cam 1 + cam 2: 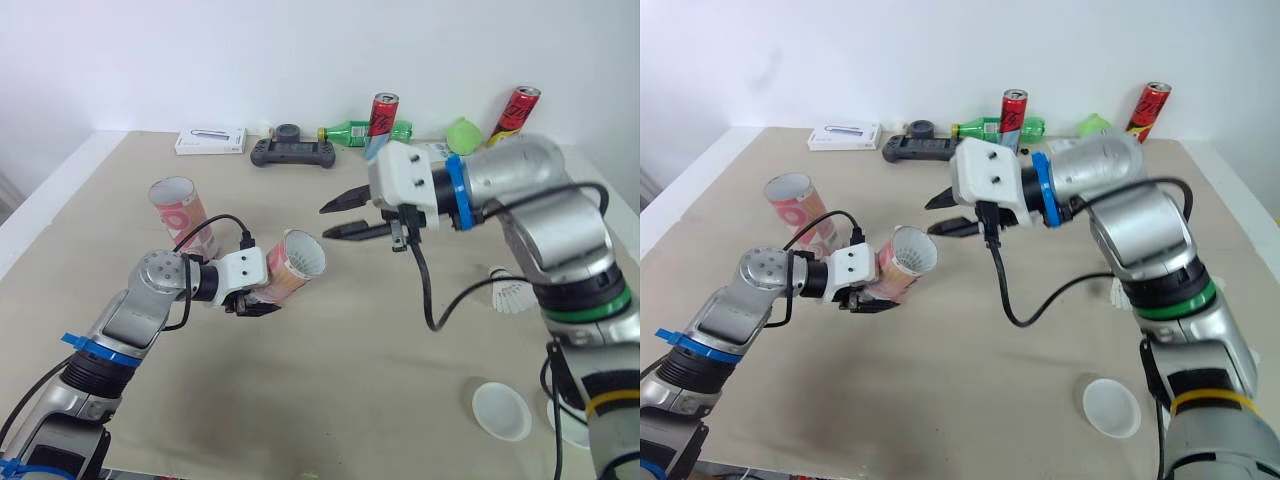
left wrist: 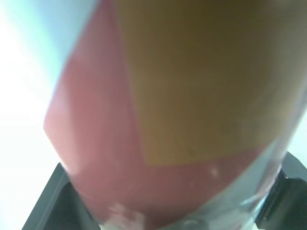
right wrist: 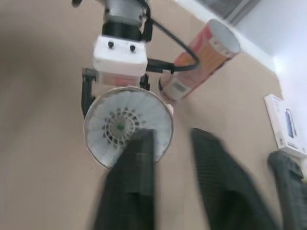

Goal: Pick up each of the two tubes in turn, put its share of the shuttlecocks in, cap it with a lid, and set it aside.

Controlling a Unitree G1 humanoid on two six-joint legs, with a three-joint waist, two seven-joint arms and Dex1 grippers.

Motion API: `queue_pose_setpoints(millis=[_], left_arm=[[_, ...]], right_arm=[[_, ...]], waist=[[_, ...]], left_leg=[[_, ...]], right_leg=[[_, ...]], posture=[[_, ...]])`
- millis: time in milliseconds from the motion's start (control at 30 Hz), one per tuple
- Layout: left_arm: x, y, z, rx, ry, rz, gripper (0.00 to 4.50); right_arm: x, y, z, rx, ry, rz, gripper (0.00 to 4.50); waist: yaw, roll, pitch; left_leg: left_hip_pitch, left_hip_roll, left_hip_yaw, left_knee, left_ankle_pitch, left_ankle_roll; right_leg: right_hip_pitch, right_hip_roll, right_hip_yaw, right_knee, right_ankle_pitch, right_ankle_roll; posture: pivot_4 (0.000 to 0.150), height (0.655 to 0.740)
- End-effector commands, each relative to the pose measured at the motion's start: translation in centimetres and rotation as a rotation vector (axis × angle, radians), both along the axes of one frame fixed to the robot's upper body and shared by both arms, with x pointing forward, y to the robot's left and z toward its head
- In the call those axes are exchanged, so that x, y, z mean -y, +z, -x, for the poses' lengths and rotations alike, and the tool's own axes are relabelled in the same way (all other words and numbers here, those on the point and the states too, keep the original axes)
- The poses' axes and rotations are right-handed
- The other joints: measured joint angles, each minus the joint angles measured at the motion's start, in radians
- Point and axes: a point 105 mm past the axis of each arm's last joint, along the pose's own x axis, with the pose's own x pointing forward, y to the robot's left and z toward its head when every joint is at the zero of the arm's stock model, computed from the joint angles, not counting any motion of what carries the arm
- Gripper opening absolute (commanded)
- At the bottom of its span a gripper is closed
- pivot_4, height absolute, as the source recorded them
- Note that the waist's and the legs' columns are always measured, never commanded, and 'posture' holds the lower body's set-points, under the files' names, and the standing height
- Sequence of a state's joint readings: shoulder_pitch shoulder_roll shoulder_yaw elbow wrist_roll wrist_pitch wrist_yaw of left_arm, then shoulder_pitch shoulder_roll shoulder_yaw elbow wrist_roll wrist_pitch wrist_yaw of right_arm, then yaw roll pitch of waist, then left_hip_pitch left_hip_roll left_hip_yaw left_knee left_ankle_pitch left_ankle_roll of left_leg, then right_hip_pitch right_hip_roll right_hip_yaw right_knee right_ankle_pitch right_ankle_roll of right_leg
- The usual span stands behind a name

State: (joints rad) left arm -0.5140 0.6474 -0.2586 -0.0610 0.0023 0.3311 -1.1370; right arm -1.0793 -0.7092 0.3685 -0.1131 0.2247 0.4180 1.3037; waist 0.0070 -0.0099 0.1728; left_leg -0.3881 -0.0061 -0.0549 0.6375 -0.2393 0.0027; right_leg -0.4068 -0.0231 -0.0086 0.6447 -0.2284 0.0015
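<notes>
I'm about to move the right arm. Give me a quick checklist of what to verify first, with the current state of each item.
1. Grip: left gripper clamped on the held tube: ok.
2. Aim: held tube tilted, open mouth toward the right gripper: ok.
3. Free hand: right gripper mostly closed and empty: ok.
4. Load: seated shuttlecock inside the held tube: ok; whether more sit behind it, cannot tell.
5. All shuttlecocks loaded: not ok; a loose shuttlecock lies on the table beside the right arm.
6. Cap: lid lying free on the table: ok.

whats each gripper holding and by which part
Left gripper grips the tube around its body, behind the open mouth. Right gripper is mostly closed, holding nothing.
</notes>
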Motion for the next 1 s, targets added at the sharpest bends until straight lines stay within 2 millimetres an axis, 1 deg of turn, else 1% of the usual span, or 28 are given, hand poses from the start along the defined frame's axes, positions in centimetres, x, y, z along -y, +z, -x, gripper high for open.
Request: queue_pose_setpoints(millis=[33,167,300,433,500,600,667,767,900,1000], left_arm=[[0.5,-2.4,0.5,-0.078,-0.006,-0.034,3.03],[0.6,-2.4,0.5,-0.076,-0.009,-0.034,3.03],[0.6,-2.4,0.6,-0.076,-0.01,-0.032,3.03],[0.6,-2.4,0.6,-0.077,-0.008,-0.031,3.03],[0.7,-2.4,0.7,-0.078,-0.008,-0.029,3.03],[0.7,-2.5,0.9,-0.082,-0.008,-0.027,3.03],[0.7,-2.5,1.0,-0.084,-0.007,-0.027,3.03],[0.7,-2.6,1.0,-0.085,-0.008,-0.028,3.03],[0.7,-2.6,0.8,-0.084,-0.004,-0.028,3.03],[0.8,-2.6,0.8,-0.084,-0.005,-0.025,3.03]], right_arm=[[-1.7,-2.2,-0.7,-0.007,0.044,0.167,0.02],[-3.3,-4.1,-2.4,0.05,0.052,0.313,0.02],[-4.0,-6.1,-3.5,0.096,0.067,0.448,0.02],[-4.7,-7.1,-3.7,0.114,0.091,0.485,0.02],[-5.3,-7.5,-3.4,0.12,0.113,0.494,0.02],[-6.4,-8.0,-2.3,0.113,0.162,0.48,0.02],[-6.7,-7.4,-1.8,0.103,0.174,0.443,0.02],[-6.3,-5.1,-2.0,0.114,0.148,0.373,0.02],[-4.7,-1.9,-1.6,0.101,0.117,0.288,0.02],[-3.6,-0.2,-1.0,0.077,0.105,0.231,0.02]], waist=[[0.001,0.0,0.0],[0.002,0.001,0.0],[0.001,0.001,0.0],[0.001,0.001,-0.001],[0.0,0.002,-0.001],[-0.002,0.003,-0.002],[-0.002,0.003,-0.002],[-0.002,0.003,-0.002],[0.0,0.003,-0.002],[0.0,0.003,-0.002]], left_leg=[[-0.001,0.0,0.0,0.0,0.0,0.0],[-0.002,-0.002,0.0,0.0,0.001,-0.001],[-0.001,-0.002,-0.001,0.0,0.001,-0.001],[0.0,-0.002,-0.002,0.001,0.003,-0.001],[0.001,-0.002,-0.001,0.0,0.003,-0.001],[0.003,-0.001,-0.001,0.0,0.005,-0.001],[0.004,0.0,-0.001,0.0,0.006,-0.002],[0.004,0.001,-0.001,-0.001,0.006,-0.002],[0.001,0.0,-0.002,-0.001,0.006,-0.002],[0.0,-0.002,-0.003,-0.001,0.006,-0.002]], right_leg=[[0.0,0.0,0.0,0.001,0.0,0.0],[-0.001,-0.001,-0.001,0.002,0.002,0.003],[-0.001,-0.001,0.0,0.002,0.002,0.003],[0.0,-0.001,-0.001,0.003,0.003,0.002],[0.0,-0.001,0.0,0.003,0.004,0.002],[0.001,0.0,0.0,0.004,0.003,-0.001],[0.001,0.001,-0.001,0.005,0.003,-0.001],[0.0,0.002,-0.001,0.006,0.002,-0.002],[-0.001,0.001,-0.001,0.006,0.004,0.0],[-0.001,-0.001,-0.001,0.005,0.003,0.0]], posture=[[0.15,0.74],[0.15,0.74],[0.15,0.74],[0.15,0.74],[0.15,0.74],[0.15,0.74],[0.15,0.74],[0.15,0.74],[0.15,0.74],[0.15,0.74]])
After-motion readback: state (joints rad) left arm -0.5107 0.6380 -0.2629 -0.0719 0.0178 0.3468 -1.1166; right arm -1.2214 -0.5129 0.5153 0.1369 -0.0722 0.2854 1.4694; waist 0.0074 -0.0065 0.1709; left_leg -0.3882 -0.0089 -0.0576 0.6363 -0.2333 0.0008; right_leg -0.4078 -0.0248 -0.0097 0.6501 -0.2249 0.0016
